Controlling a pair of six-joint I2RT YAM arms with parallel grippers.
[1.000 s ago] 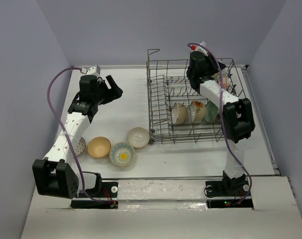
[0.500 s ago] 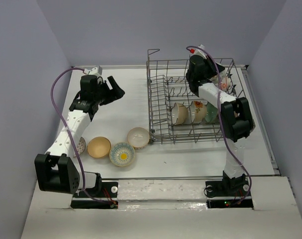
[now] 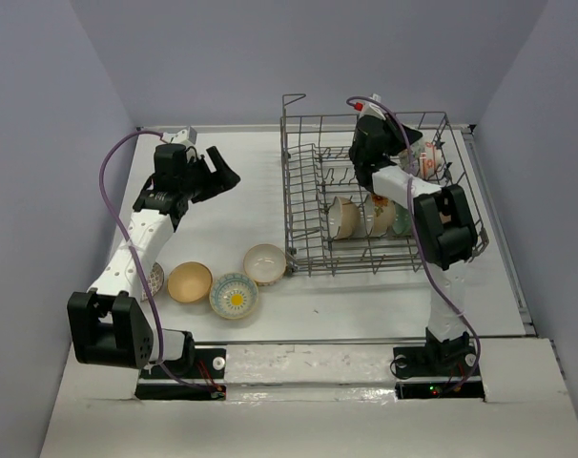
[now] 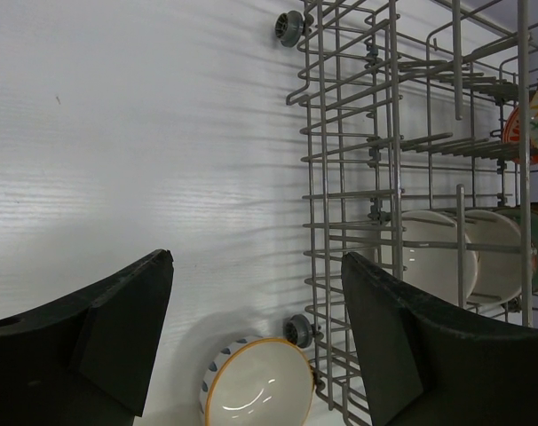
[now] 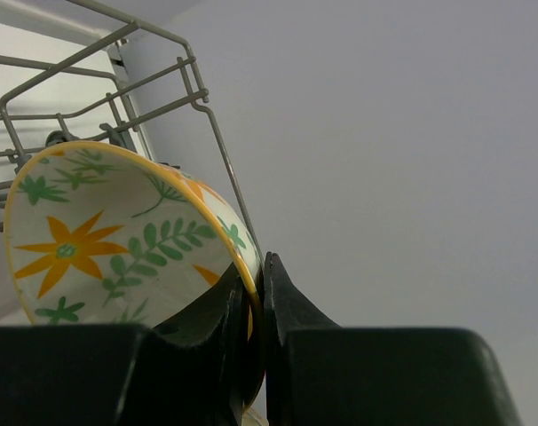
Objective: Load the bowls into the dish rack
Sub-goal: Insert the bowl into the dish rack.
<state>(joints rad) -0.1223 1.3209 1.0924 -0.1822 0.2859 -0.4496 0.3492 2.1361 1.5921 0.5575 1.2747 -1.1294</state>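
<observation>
Standing in the rack (image 3: 303,205): at least four bowls (image 3: 344,217); loose bowls (image 3: 234,294) on the table (image 3: 232,210) beside it.
Only the right wrist view shows the right gripper (image 5: 256,286) clenched on the rim of a floral bowl (image 5: 118,240) over the rack; left gripper (image 4: 256,262) gapes, empty.

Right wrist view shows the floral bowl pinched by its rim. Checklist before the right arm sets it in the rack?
1. Grip: ok, the right gripper is shut on the floral bowl at its rim.
2. Bowl over the dish rack: ok, at its far right corner.
3. Free tines below the bowl: cannot tell, the right arm hides them.
4. Clearance to the racked bowls: cannot tell, three stand in the near row, but another is close beside the held one.
5. Other arm: ok, the left gripper is open and empty over the table, left of the rack.
</observation>
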